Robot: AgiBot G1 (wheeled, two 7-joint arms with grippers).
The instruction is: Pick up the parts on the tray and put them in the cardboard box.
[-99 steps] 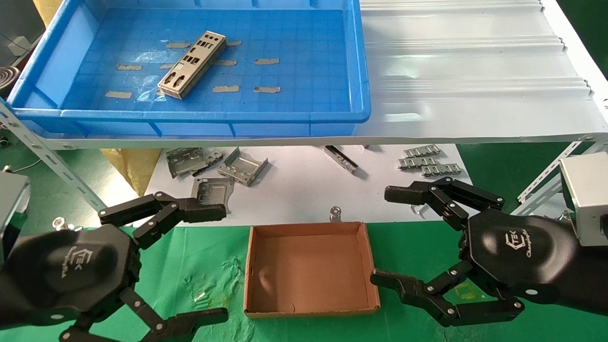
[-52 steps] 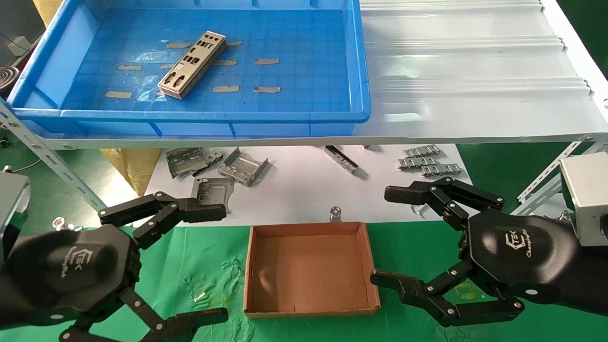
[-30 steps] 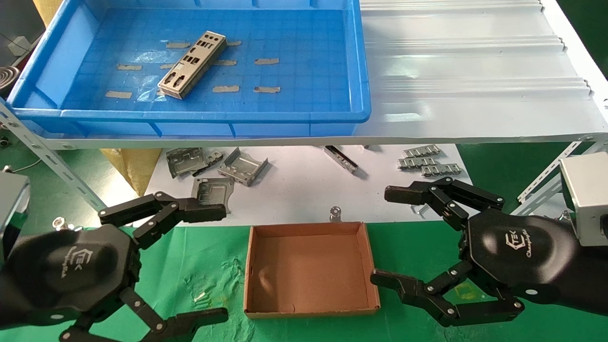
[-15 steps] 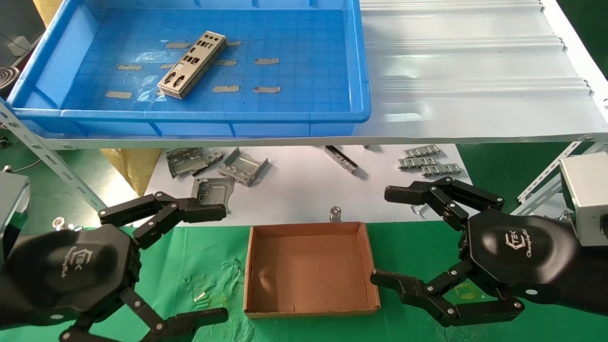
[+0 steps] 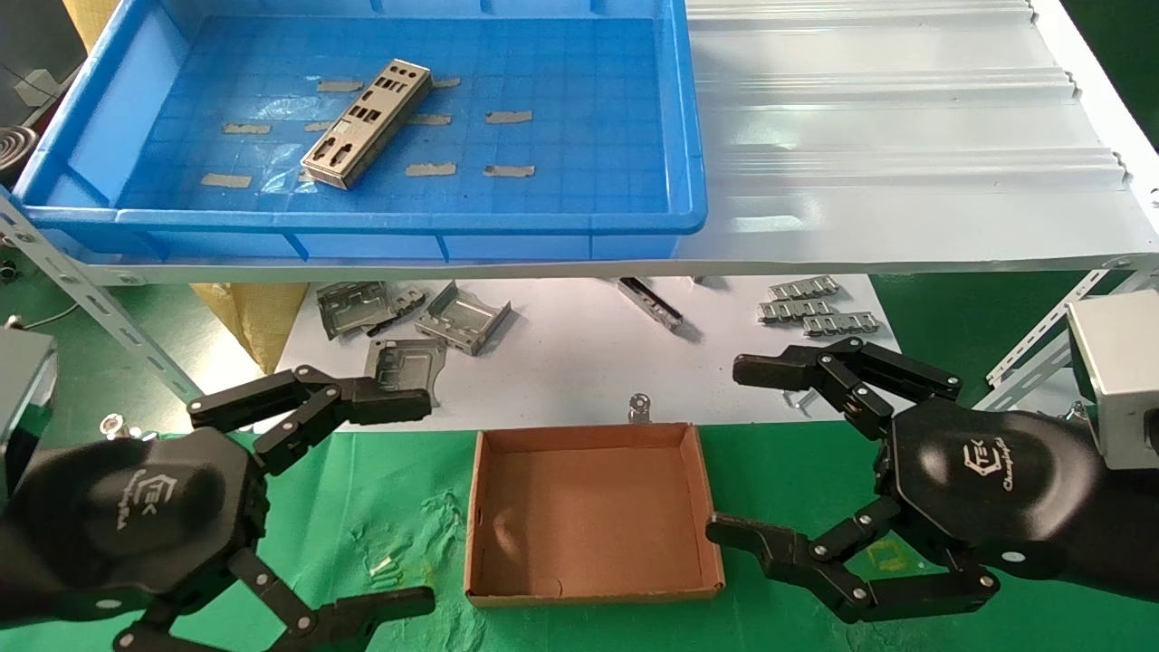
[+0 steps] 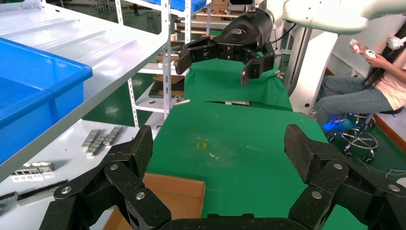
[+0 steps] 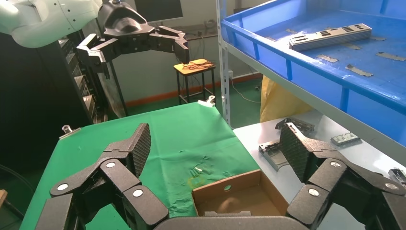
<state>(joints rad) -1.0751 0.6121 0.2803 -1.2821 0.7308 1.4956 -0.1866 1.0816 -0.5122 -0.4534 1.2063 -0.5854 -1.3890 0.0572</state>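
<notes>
A stack of thin silver-grey plates (image 5: pixel 367 123) with small cutouts lies diagonally on the floor of the blue tray (image 5: pixel 688 163) on the white shelf; it also shows in the right wrist view (image 7: pixel 330 37). The brown cardboard box (image 5: pixel 589 516) sits empty on the green cloth below, between both grippers; it also shows in the right wrist view (image 7: pixel 239 194) and the left wrist view (image 6: pixel 172 196). My left gripper (image 5: pixel 412 498) is open and empty, left of the box. My right gripper (image 5: pixel 729 448) is open and empty, right of the box.
Bent grey brackets (image 5: pixel 412 321) and ridged chain-like strips (image 5: pixel 815 310) lie on the white sheet (image 5: pixel 570 353) under the shelf. A small silver clip (image 5: pixel 640 407) stands at the box's far wall. A slanted perforated shelf strut (image 5: pixel 90 303) runs at the left.
</notes>
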